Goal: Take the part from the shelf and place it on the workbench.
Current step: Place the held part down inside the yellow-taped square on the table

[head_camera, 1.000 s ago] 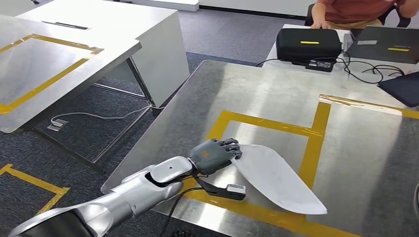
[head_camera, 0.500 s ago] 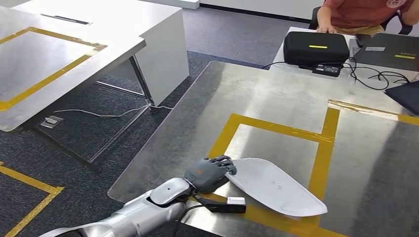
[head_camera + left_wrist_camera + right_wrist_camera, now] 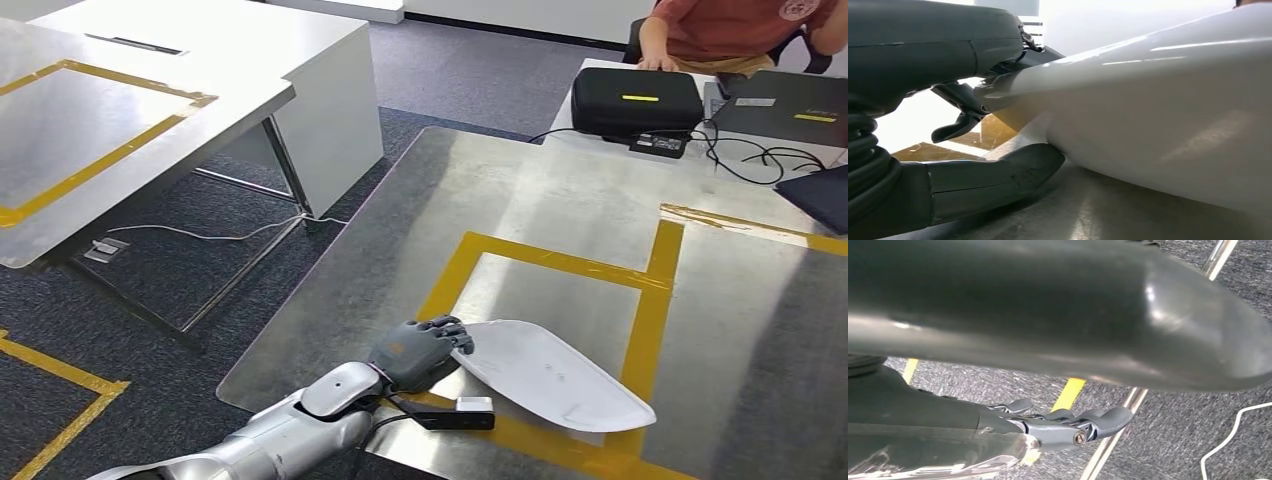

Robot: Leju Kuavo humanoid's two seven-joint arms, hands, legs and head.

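Nearby, steel workbench (image 3: 560, 200), yellow tape (image 3: 655, 290), carpet (image 3: 180, 270)

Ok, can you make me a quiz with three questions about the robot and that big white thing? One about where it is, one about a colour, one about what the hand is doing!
1. Where is the white part?
A. on the floor
B. on the metal workbench
C. on the black case

2. What colour is the tape on the workbench?
A. yellow
B. blue
C. red

3. What is the left hand doing?
A. hanging free
B. waving
C. gripping the part's end

Answers: B, the part lies on the steel top; A, yellow lines frame it; C, the fingers wrap its edge.
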